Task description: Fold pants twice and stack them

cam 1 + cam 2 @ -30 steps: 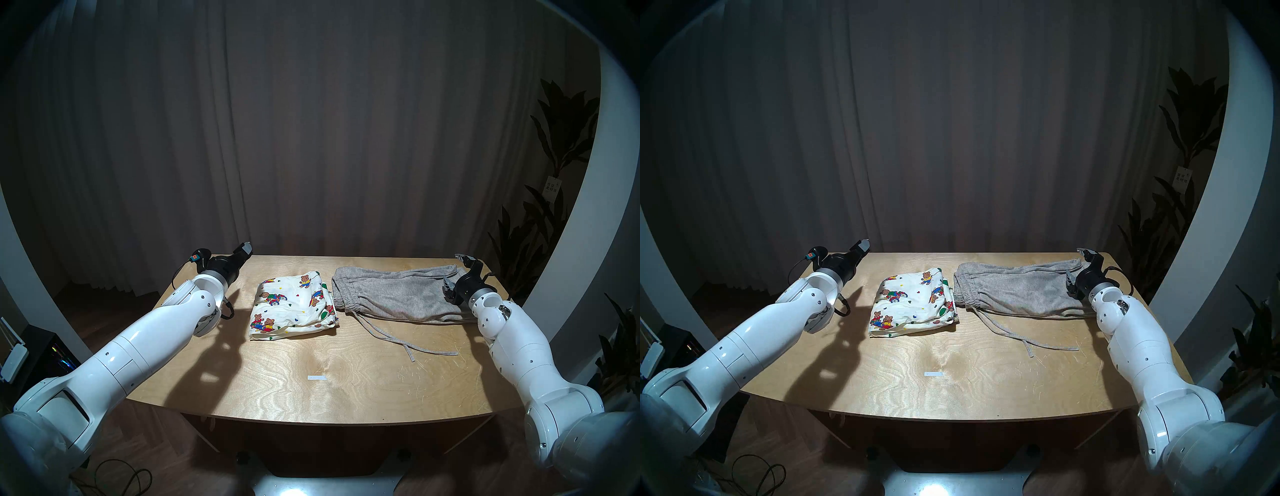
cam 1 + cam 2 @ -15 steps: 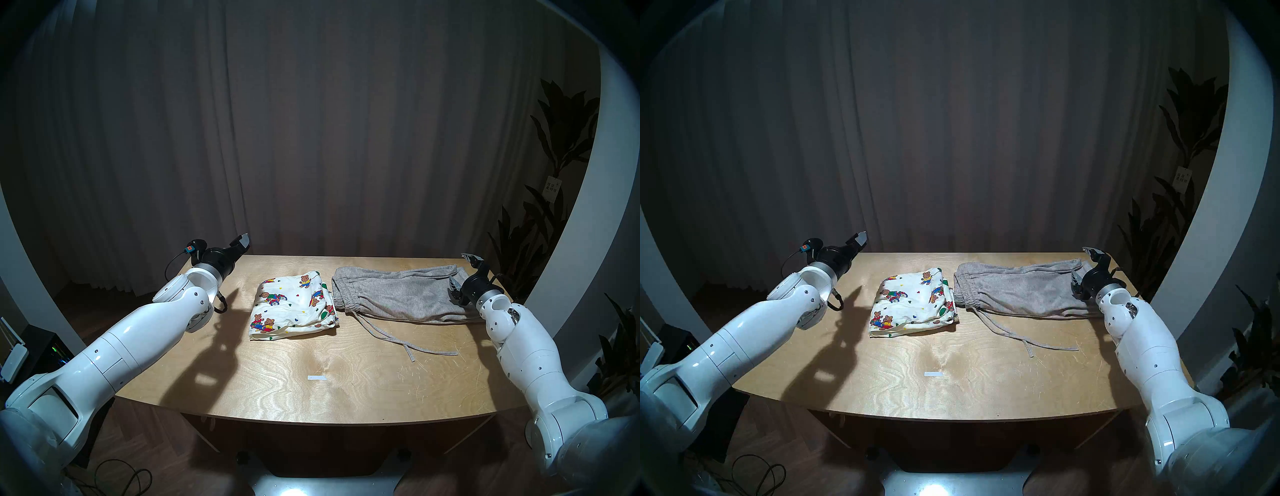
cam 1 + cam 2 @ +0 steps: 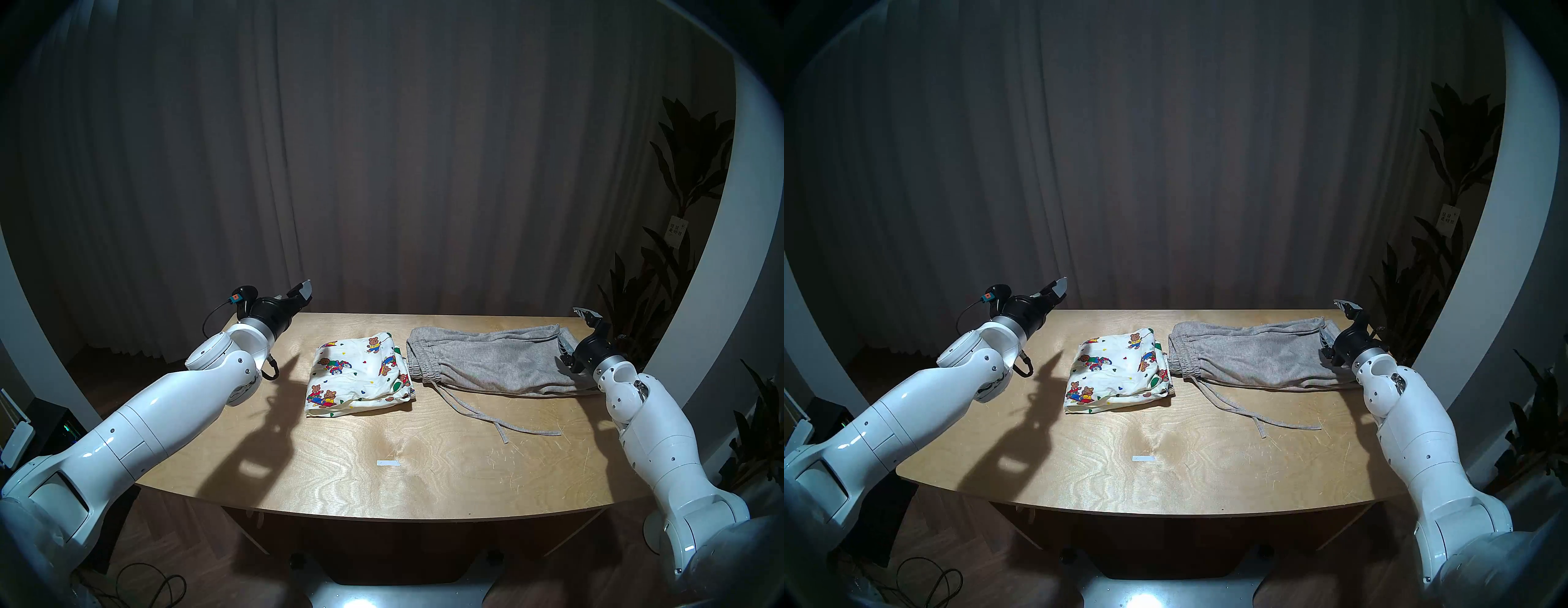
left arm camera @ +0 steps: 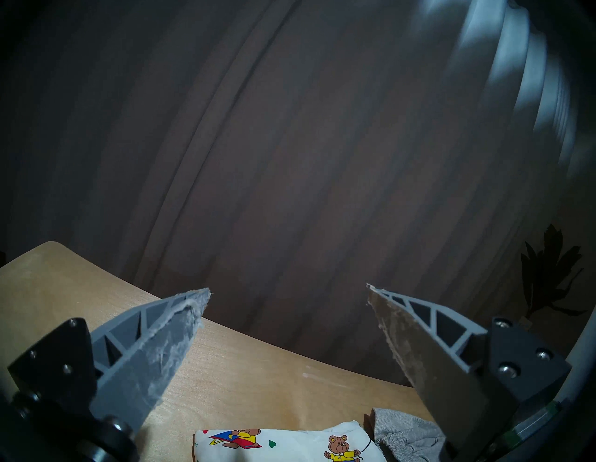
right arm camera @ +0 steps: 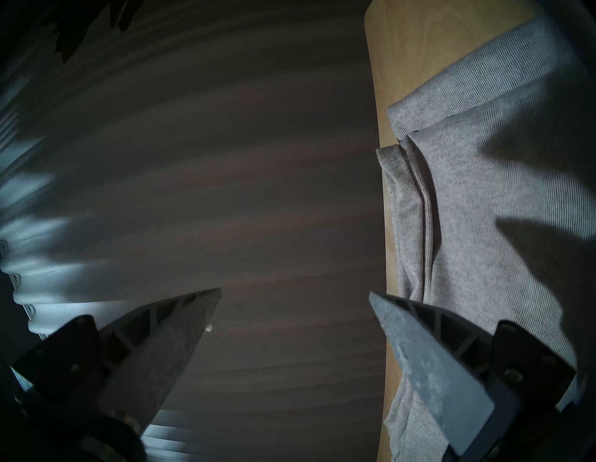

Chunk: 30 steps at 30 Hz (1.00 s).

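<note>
On the table (image 3: pixel 424 475) the bear shorts (image 3: pixel 360 373) lie folded into a compact square left of centre, and the grey shorts (image 3: pixel 488 361) lie just beside them to the right, folded lengthwise only, waistband toward the bear pair and drawstring (image 3: pixel 479 412) trailing toward the near edge. The left gripper (image 4: pixel 287 290) hangs above the far left corner with jaws spread and nothing between them. The right gripper (image 5: pixel 295 293) hovers at the leg end of the grey shorts, likewise spread and empty, one finger (image 5: pixel 429 348) over the cloth. The step in hand appears to be the grey pair's second fold. The next move likely calls for pinching the leg hems and carrying them over to the waistband, then stacking the two pairs.
</note>
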### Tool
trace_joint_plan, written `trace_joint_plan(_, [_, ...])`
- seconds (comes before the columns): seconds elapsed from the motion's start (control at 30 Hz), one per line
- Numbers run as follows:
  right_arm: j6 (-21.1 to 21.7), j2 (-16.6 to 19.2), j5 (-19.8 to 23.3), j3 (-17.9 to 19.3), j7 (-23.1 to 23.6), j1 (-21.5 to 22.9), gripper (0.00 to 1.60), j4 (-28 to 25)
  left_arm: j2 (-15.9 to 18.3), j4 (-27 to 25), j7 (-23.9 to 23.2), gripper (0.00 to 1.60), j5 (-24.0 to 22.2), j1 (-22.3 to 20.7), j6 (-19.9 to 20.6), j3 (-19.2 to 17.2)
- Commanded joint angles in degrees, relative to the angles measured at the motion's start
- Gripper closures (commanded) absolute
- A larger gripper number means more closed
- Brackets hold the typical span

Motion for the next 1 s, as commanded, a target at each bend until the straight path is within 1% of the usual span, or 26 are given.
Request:
trace_joint_plan(0.0, [0.48,1.56,0.45,1.25,0.36,-2.01,0.0,-3.95,0.8,-3.12,-0.31,0.0,2.7,-1.77,0.14,0.36])
trace_joint_plan(0.23, [0.89,2.22,0.88,2.08,0.24,-4.5,0.0,-6.14,1.87,-5.2,0.06,0.0,5.93,-2.7,0.36,1.12])
trace_joint_plan(0.33, [0.98,2.36,0.99,2.29,0.22,-5.1,0.0,-6.65,2.12,-5.68,0.14,0.0,6.63,-2.98,0.4,1.19])
trace_joint_plan(0.47, [1.24,2.93,1.35,3.04,0.2,-7.01,0.0,-8.58,2.65,-7.15,0.27,0.0,8.31,-3.58,0.6,1.36])
trace_joint_plan(0.57, [1.39,3.32,1.6,3.6,0.22,-8.31,0.0,-10.07,3.05,-7.84,0.31,0.0,8.49,-3.94,0.75,0.95])
trace_joint_plan(0.77, [1.66,3.92,2.12,4.69,0.22,-10.84,0.0,-13.06,3.85,-8.9,0.51,0.0,9.73,-4.06,1.56,1.24])
trace_joint_plan(0.97, [1.71,4.54,2.75,6.13,0.15,-13.57,0.0,-16.13,4.05,-9.66,0.43,0.0,8.16,-4.09,2.39,0.18])
